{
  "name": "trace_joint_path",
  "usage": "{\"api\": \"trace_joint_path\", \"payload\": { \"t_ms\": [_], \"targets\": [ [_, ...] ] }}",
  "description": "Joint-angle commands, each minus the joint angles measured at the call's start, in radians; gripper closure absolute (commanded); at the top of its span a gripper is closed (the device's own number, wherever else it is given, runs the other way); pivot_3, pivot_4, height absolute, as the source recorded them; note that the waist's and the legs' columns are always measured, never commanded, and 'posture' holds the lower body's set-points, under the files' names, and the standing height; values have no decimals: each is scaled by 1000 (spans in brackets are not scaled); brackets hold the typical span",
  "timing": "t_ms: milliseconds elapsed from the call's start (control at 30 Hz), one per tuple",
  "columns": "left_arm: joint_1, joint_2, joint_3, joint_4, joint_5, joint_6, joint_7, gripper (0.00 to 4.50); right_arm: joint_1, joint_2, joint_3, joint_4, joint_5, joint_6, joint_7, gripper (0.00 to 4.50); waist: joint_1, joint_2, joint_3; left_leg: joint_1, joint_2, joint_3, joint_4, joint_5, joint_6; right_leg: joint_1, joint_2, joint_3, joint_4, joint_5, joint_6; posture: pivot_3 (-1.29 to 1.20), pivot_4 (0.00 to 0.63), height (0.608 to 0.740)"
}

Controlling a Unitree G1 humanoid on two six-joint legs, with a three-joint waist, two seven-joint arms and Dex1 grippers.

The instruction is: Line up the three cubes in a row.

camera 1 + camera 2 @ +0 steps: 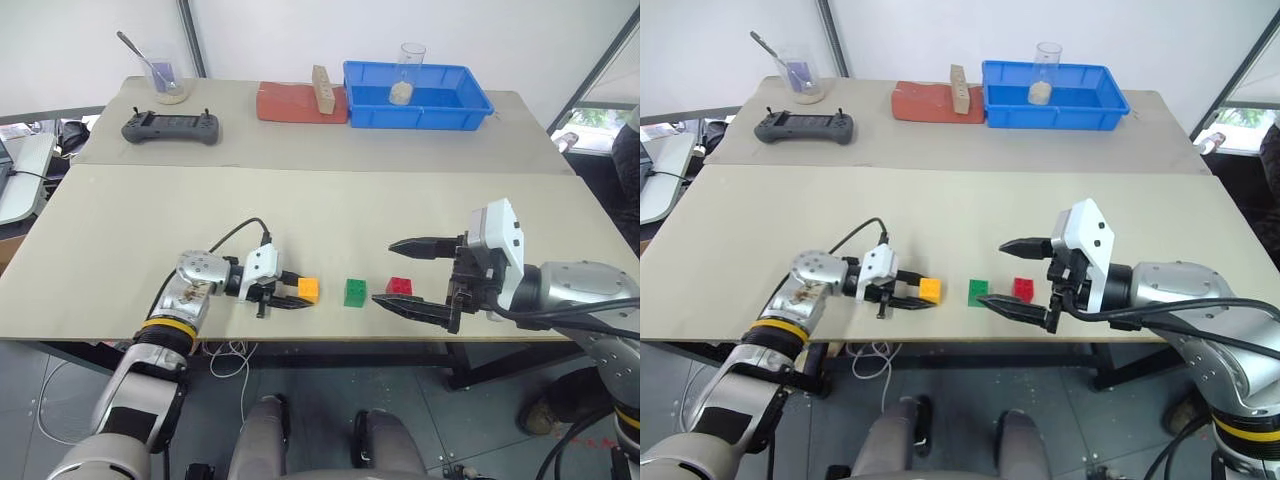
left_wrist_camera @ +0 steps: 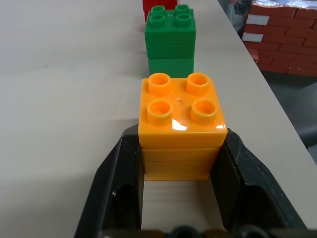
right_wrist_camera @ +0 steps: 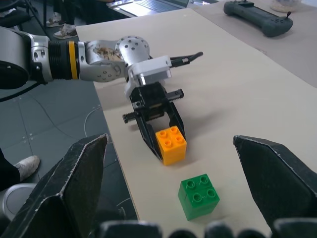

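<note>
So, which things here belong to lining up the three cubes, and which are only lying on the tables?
Belong to the job:
- orange cube, in the shut left gripper
- green cube
- red cube
- right gripper, open

Just lying about:
- blue tray
- wooden block
- black controller
- glass with spoon

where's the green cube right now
The green cube sits near the table's front edge, between the orange cube in the left gripper and the red cube.
</note>
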Motion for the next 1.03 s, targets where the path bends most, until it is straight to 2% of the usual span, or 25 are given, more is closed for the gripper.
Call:
{"api": "trace_joint_path", "payload": {
  "t_ms": [33,100,133,233,267,333,500,567,667,733,833,1033],
  "targets": [
    [-16,-17,-10,32,22,-36,-2,3150,3,-16,-37,-25,11,-12,-6,0,-2,0,0,0,0,0,0,0,0,0,0,0,0,0,0,0,150,740],
    [-16,-23,-8,41,27,-45,2,2049,5,-18,-40,-23,10,-13,-5,0,-2,0,0,0,0,0,0,0,0,0,0,0,0,0,0,0,150,740],
    [-16,-25,-6,45,28,-44,2,1722,6,-19,-41,-21,10,-15,-4,0,-2,0,0,0,0,0,0,0,0,0,0,0,1,0,0,0,150,740],
    [-11,-30,1,47,24,-51,2,356,17,-19,-40,-22,6,-22,-4,0,-2,0,0,0,0,0,0,0,0,0,0,0,1,0,0,0,150,740],
    [-6,-28,3,36,21,-49,1,86,20,-19,-39,-22,4,-24,-4,0,-2,0,0,0,0,0,0,0,0,0,0,0,1,0,0,0,150,740],
    [14,-13,10,-9,8,-26,-4,86,31,-14,-41,-24,2,-27,-9,0,-3,0,0,0,0,0,0,0,0,0,0,0,1,0,0,0,150,740],
    [69,102,64,-153,-26,54,0,86,132,-26,-84,-9,-44,-69,6,0,-12,0,0,0,1,0,0,0,0,0,1,0,2,0,-1,0,150,740],
    [107,203,130,-291,-49,153,42,86,210,-44,-142,40,-102,-115,31,0,-15,0,0,0,1,0,-1,0,0,0,1,0,2,-1,-1,0,150,740],
    [147,279,184,-442,-92,291,85,86,267,-56,-185,85,-146,-164,54,0,-16,0,0,0,1,-1,-1,0,0,-1,1,0,2,-1,0,0,150,740],
    [169,307,225,-523,-114,363,134,86,293,-57,-205,113,-172,-189,63,0,-12,1,1,1,1,0,0,0,0,-2,0,0,2,-4,4,0,150,740],
    [210,324,281,-564,-85,320,222,86,320,-50,-225,142,-201,-214,64,0,-7,1,1,2,1,0,-1,0,-1,-2,-1,0,0,-4,6,0,150,740],
    [204,339,267,-522,-94,359,224,86,319,-40,-210,162,-219,-229,62,0,-9,1,1,2,1,0,-1,0,-1,-2,-1,0,0,-4,6,0,150,740]
  ]
}}
